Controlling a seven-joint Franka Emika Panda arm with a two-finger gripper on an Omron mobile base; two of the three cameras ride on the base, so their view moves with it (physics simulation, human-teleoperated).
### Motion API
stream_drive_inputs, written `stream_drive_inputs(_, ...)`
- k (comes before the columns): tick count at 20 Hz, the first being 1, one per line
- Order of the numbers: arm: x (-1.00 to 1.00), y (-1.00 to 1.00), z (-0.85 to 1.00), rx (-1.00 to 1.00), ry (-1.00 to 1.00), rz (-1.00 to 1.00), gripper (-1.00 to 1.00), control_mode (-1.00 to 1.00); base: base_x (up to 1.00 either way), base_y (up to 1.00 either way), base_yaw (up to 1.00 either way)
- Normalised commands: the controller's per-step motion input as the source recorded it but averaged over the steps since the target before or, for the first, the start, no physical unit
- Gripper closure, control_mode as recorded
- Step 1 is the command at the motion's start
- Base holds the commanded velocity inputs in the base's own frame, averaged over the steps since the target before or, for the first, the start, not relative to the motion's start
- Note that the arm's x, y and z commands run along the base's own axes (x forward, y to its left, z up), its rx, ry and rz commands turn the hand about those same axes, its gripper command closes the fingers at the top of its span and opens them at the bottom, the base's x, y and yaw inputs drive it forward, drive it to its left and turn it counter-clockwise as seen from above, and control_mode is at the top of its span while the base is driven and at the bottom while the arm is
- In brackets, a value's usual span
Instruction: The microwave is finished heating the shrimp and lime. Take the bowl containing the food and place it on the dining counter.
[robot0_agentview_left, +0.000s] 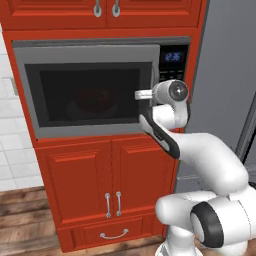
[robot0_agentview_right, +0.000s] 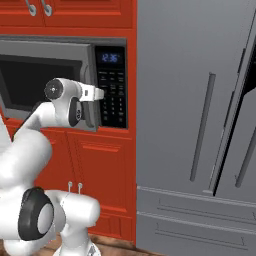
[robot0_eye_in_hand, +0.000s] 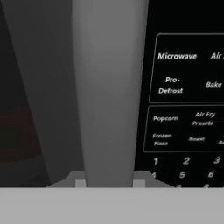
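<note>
While the gripper (robot0_eye_in_hand: 107, 181) sits right up against the microwave (robot0_agentview_left: 90, 85), its tips straddle the door handle (robot0_eye_in_hand: 109, 87), one tip showing on either side of that grey bar. The handle fills the gap between them, but whether the tips are actually squeezing it or just bracketing it, I cannot tell from here. The handle's long axis runs straight up and down, dead ahead of the gripper, so my read is that the coming move is a pull outward to swing the door.

Just beside the handle, on the hinge-free side, sits the black keypad panel (robot0_agentview_right: 112, 92) with its blue display (robot0_agentview_right: 109, 57) lit. One arm, one gripper, one handle, one microwave.

Deeper in, behind the dark glass, the bowl (robot0_agentview_left: 92, 100) shows as a dim red shape in the middle of the cavity, door shut in front of it. Shrimp and lime are too murky to pick out through the glass. So the bowl lies beyond the gripper, behind the door, off toward the hinge side.

Further right stands the tall grey fridge (robot0_agentview_right: 200, 125).
</note>
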Motion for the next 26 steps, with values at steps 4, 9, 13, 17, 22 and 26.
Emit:
stream_drive_inputs(4, -1.00, 0.00, 0.03, 0.00, -0.01, 0.00, 1.00, -1.00, 0.00, 0.00, 0.00)
stream_drive_inputs(9, -1.00, 0.00, 0.16, 0.00, 0.00, 0.00, 1.00, -1.00, 0.00, 0.00, 0.00)
stream_drive_inputs(13, -1.00, 0.11, 0.33, 0.00, 0.00, 0.00, 1.00, -1.00, 0.00, 0.00, 0.00)
stream_drive_inputs(17, -1.00, 0.24, 0.38, 0.00, -0.01, 0.00, 1.00, -1.00, 0.00, 0.00, 0.00)
stream_drive_inputs(22, -1.00, 0.45, 0.46, 0.00, -0.01, 0.00, -1.00, -1.00, 0.00, 0.00, 0.00)
stream_drive_inputs(26, -1.00, 0.24, 0.22, 0.00, -0.14, 0.08, -1.00, -1.00, 0.00, 0.00, 0.00)
